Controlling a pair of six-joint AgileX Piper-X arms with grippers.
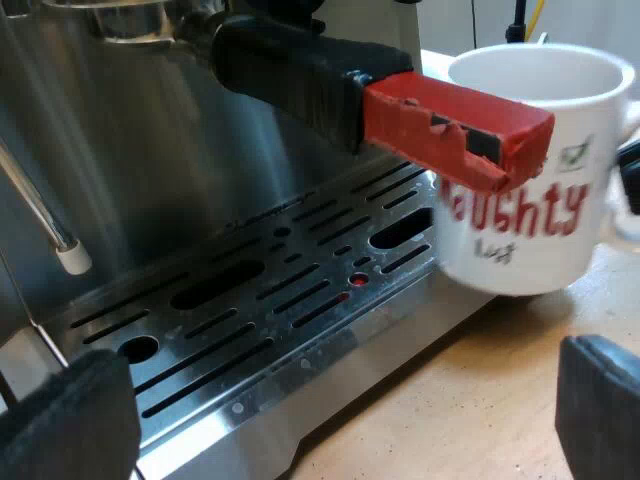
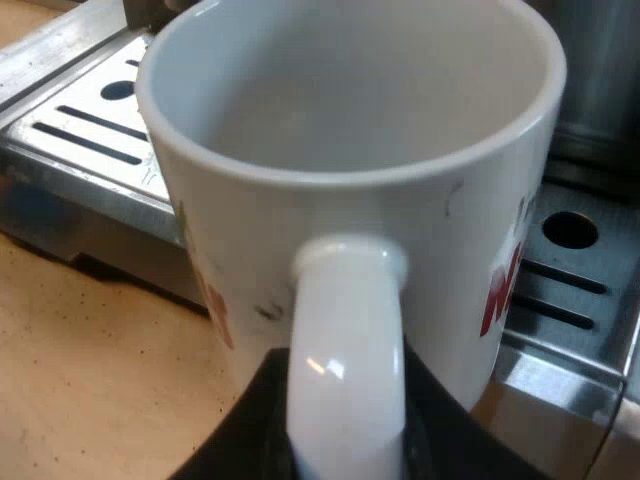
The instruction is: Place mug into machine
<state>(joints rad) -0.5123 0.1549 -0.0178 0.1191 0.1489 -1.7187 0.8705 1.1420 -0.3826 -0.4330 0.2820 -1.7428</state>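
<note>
A white mug [image 1: 530, 200] with red lettering hangs at the outer edge of the machine's drip tray [image 1: 250, 300], just under the red end [image 1: 450, 125] of the holder's dark handle [image 1: 300, 70]. My right gripper [image 2: 345, 420] is shut on the mug's handle [image 2: 345, 330], and the mug [image 2: 350, 150] is upright and empty, partly over the slotted drip tray [image 2: 90, 110]. My left gripper [image 1: 335, 415] is open and holds nothing, low in front of the tray. I cannot tell whether the mug's base touches anything.
The holder is locked into the machine's front above the tray. A thin steam wand [image 1: 50, 230] hangs beside the steel back wall. The wooden table [image 1: 480, 400] runs along the tray's front edge [image 2: 80, 340].
</note>
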